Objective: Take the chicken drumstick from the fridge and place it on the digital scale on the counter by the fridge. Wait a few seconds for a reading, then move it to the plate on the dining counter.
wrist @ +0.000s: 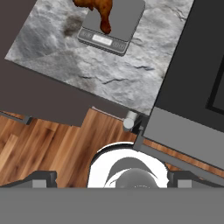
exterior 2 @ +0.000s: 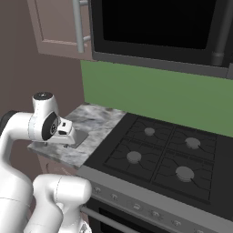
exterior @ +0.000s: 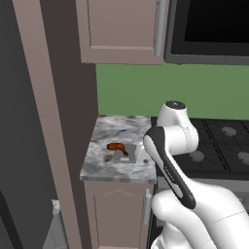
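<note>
narrow marbled counter (exterior: 109, 168) wedged between the dark fridge (exterior: 19, 121) side and the black stove (exterior 2: 159, 154), green wall behind. left base view catches the chicken drumstick (exterior: 115, 147) lying on the digital scale (exterior: 125, 154), while in the right base view the arm's white joint covers that spot and just a corner of the scale pokes out. hand view looks down over the scale's display, drumstick draped across its platform at the top edge. the gripper (wrist: 112, 180) has its fingers (wrist: 40, 178) spread wide, empty, well apart from the drumstick, over wooden floor.
</note>
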